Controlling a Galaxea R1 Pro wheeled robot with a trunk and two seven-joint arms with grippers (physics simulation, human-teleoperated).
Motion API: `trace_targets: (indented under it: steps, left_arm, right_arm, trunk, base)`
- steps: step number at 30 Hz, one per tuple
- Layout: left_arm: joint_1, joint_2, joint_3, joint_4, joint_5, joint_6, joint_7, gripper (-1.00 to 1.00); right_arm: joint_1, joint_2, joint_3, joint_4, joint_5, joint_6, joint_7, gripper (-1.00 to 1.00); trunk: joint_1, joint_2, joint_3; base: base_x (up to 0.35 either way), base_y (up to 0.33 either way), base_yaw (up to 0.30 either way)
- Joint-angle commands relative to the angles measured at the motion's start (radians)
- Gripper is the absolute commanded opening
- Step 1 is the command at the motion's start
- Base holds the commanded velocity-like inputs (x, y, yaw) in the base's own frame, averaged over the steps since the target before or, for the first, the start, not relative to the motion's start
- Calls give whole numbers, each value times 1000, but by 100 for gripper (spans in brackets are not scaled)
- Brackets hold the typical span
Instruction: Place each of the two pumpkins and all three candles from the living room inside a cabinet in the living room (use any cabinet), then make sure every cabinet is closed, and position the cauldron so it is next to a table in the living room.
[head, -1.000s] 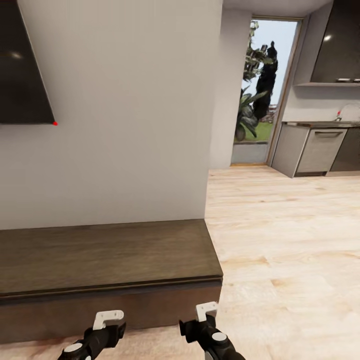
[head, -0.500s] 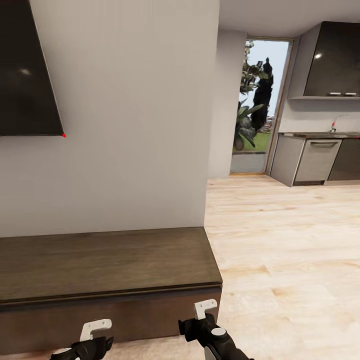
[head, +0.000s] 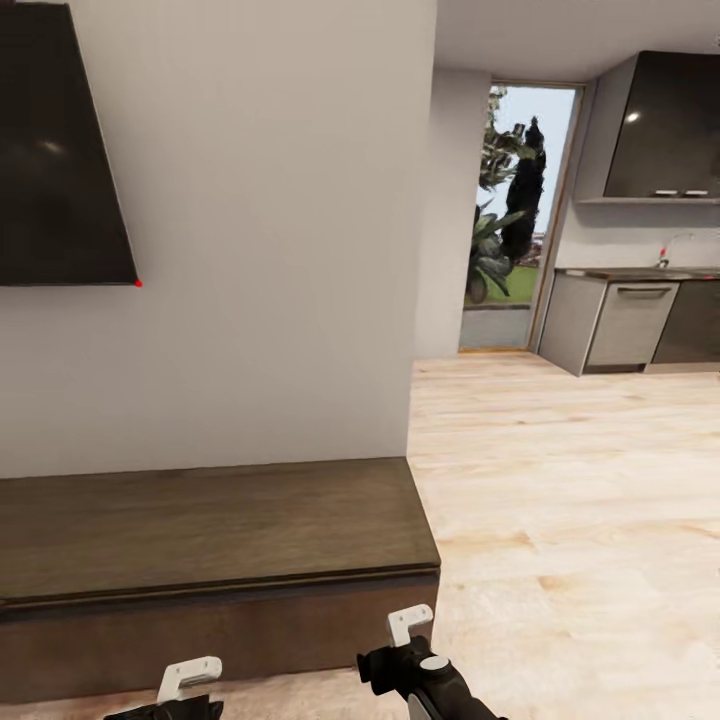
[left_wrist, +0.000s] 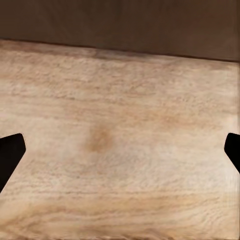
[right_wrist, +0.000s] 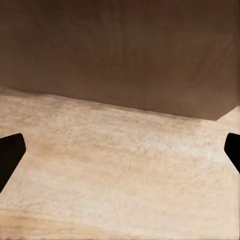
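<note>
L claw (left_wrist: 120, 150) spread, empty | R claw (right_wrist: 120, 150) spread, empty | cabinet (head: 215, 545) front shut

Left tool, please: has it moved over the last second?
Yes: against the cabinet front, the left tool has dropped lower and slightly leftward in the head view.

The cabinet (head: 215, 560) blocks from nine to twelve o'clock; bare floor (head: 570, 500) lies open toward two o'clock.
</note>
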Motion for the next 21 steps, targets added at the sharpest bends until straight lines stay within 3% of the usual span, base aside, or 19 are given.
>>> trace_targets:
  steps: [1, 14, 21]
  left_arm:
    - [0, 0, 0, -1, 10, 5, 7, 100]
    - [0, -2, 3, -1, 12, 6, 8, 100]
    - [0, -8, 3, 1, 11, 6, 8, 100]
  right_arm:
    - [-1, -1, 3, -1, -11, 3, -10, 100]
    - [-1, 3, 7, -2, -9, 0, -11, 100]
    - [0, 9, 4, -2, -14, -11, -17, 100]
  trunk:
    - [-4, 7, 2]
    - [-54, 98, 43]
    - [-81, 147, 59]
  base:
    - [-131, 0, 0]
    - [-214, 0, 0]
    - [-41, 0, 87]
